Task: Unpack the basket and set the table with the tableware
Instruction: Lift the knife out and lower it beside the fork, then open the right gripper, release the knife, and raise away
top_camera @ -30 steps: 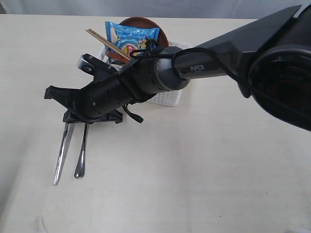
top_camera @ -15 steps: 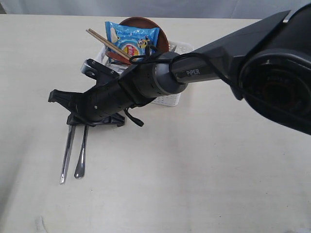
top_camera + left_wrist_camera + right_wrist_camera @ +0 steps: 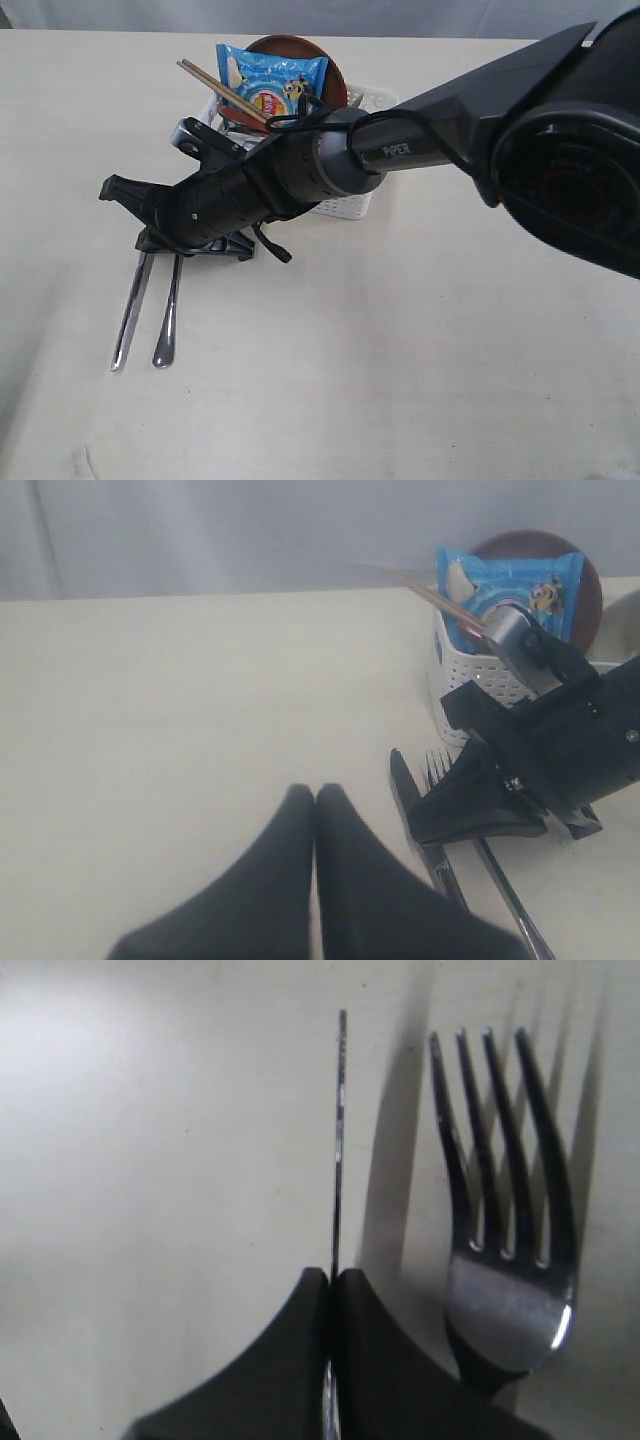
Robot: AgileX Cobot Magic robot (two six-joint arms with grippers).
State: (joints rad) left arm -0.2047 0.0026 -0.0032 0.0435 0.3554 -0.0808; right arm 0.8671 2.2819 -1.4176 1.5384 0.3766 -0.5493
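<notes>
From the exterior view, the right arm reaches across to the left of the frame. Its gripper [image 3: 160, 238] sits low over the worktop [image 3: 400, 380], and its fingers are hidden there. The knife [image 3: 128, 318] and fork [image 3: 167, 315] jut out from under it, side by side, toward the lower left.

Only the right wrist view settles the grip: the fingers [image 3: 290, 1350] are pinched shut on the knife's blade, which stands on edge, while the fork lies flat just beside it, untouched.

The left wrist view alone shows the left gripper [image 3: 315, 798], its fingers pressed together on nothing.

The basket [image 3: 345, 205] sits at upper centre, behind the arm. It holds the chopsticks [image 3: 222, 92], a brown plate [image 3: 300, 45] and a blue chips packet [image 3: 270, 80].
</notes>
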